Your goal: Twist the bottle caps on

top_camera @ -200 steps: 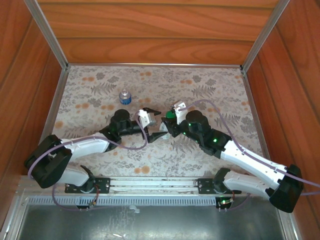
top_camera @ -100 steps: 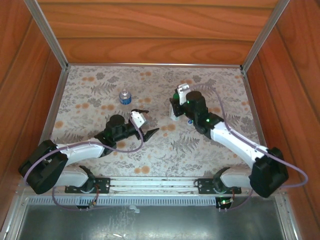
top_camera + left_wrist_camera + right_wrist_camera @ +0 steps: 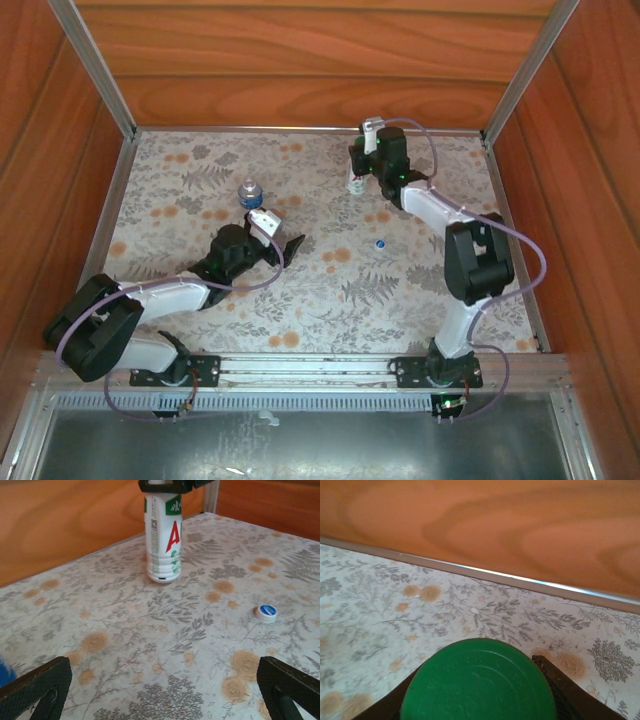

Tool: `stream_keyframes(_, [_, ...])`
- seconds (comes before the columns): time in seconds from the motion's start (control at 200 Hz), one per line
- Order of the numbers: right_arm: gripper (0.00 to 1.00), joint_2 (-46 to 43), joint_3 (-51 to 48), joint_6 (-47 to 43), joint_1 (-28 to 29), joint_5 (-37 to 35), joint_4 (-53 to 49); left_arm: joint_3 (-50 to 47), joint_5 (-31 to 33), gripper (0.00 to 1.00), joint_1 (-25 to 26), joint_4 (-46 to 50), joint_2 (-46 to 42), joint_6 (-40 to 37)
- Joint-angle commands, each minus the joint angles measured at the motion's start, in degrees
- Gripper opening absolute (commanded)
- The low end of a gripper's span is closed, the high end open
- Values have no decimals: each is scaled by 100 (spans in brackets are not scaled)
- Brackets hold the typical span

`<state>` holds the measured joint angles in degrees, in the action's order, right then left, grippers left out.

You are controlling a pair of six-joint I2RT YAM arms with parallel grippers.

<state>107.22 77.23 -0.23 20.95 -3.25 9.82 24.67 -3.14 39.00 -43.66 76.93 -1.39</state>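
Note:
The white bottle (image 3: pixel 356 184) with a red letter on its label hangs upright just over the mat near the back wall, also seen in the left wrist view (image 3: pixel 162 535). My right gripper (image 3: pixel 358 168) sits on top of it, shut on the dark green cap (image 3: pixel 479 680) that lies between its fingers (image 3: pixel 562 690). The small blue cap (image 3: pixel 379 243) lies loose on the mat (image 3: pixel 266 612). The short clear bottle (image 3: pixel 250 193) stands upright at the left with a blue label. My left gripper (image 3: pixel 285 247) hovers low between that bottle and the blue cap, open and empty (image 3: pixel 160 692).
Wooden walls with metal rails (image 3: pixel 300 130) close in the flowered mat (image 3: pixel 200 160) at the back and both sides. The right arm (image 3: pixel 470 260) stretches along the right half. A blue blur (image 3: pixel 4 672) shows at the left edge of the left wrist view.
The right arm swung from the mat's middle to the back with the white bottle and green cap. The left gripper drew away leftward. The blue cap now lies uncovered.

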Motion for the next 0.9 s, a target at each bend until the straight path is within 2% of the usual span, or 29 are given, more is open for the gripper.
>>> stream_keyframes(0.0, [20, 329, 527, 32, -125, 287, 91, 43, 287, 100, -45, 24, -39, 116])
stream_keyframes(0.26, [22, 839, 1034, 171, -292, 239, -174, -25, 253, 100, -52, 24, -163, -49])
stream_keyframes(0.48, [42, 941, 1310, 46, -312, 188, -525, -93, 250, 100, -58, 26, -291, -177])
stream_keyframes(0.595, [55, 961, 1390, -12, -312, 208, -631, -140, 380, 100, -72, 24, -420, -200])
stream_keyframes(0.894, [71, 665, 1448, -82, -311, 176, -853, -298, 544, 100, -553, 153, -774, -86])
